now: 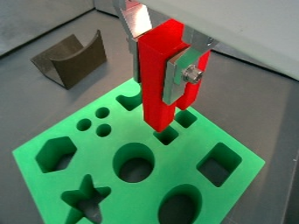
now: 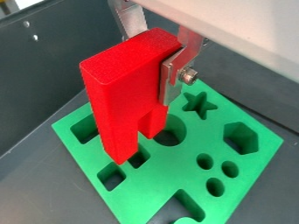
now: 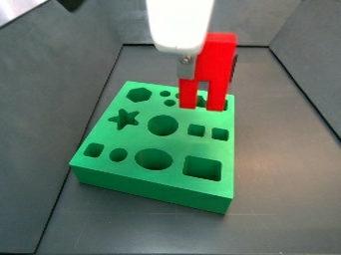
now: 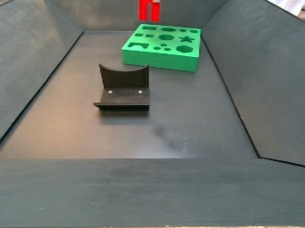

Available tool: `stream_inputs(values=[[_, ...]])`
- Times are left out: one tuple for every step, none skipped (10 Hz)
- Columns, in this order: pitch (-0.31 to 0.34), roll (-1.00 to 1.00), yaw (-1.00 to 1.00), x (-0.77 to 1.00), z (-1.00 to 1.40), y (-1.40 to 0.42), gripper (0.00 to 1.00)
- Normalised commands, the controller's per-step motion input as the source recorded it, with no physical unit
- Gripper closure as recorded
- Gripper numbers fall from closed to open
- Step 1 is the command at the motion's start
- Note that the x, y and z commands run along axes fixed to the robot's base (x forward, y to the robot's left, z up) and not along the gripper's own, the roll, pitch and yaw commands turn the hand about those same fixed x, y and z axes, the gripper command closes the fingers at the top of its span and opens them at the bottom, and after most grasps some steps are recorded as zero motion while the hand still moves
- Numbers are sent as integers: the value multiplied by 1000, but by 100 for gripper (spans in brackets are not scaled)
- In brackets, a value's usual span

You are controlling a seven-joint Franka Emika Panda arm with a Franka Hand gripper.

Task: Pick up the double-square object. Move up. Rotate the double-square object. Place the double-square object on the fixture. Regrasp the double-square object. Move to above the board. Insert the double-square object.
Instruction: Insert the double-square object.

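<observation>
The double-square object (image 1: 160, 79) hangs upright over the board (image 1: 70, 149), its long side vertical and its stepped lower end pointing down at the holes near one edge of the green slab; in a side view (image 3: 213, 70) it stands above the far rim of the board (image 3: 120, 164), with its two lower legs still well above the surface. The gripper (image 1: 163, 52) pinches the red block near its upper part, one silver finger (image 2: 176, 70) pressed flat against its side, the other mostly behind the block. Holding it high and upright leaves the stepped end free to go into a matching cut-out, which suits the last step, the insertion; this looks like the alignment before pushing down. The fixture (image 1: 73, 58) sits apart from the board on the dark floor, bare, and in a side view (image 4: 121, 87) it lies well nearer the camera than the board (image 4: 161, 49). The target is the pair of small square holes, which shows in both wrist views. The arm above the gripper is cut off in every view; in a side view only a pale blurred housing shows, and in the distant side view the block (image 4: 149, 10) is clipped by the frame edge
</observation>
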Motion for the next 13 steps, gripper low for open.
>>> stream_inputs(values=[[67, 71, 20, 409, -223, -83, 100], [77, 76, 0, 420, -249, 0, 100], [100, 131, 9, 337, -323, 0, 100], [51, 131, 83, 117, -374, 0, 100], [0, 0, 37, -14, 0, 0, 100], [0, 0, 0, 0, -177, -51, 100], [0, 34, 0, 0, -343, -86, 100], [0, 57, 0, 0, -403, -100, 100], [0, 87, 0, -6, -426, -77, 100], [0, 94, 0, -6, -443, -49, 100], [37, 174, -17, -100, -463, 0, 100], [31, 159, -26, -183, -583, 0, 100], [69, 87, -60, 106, -477, 11, 100]])
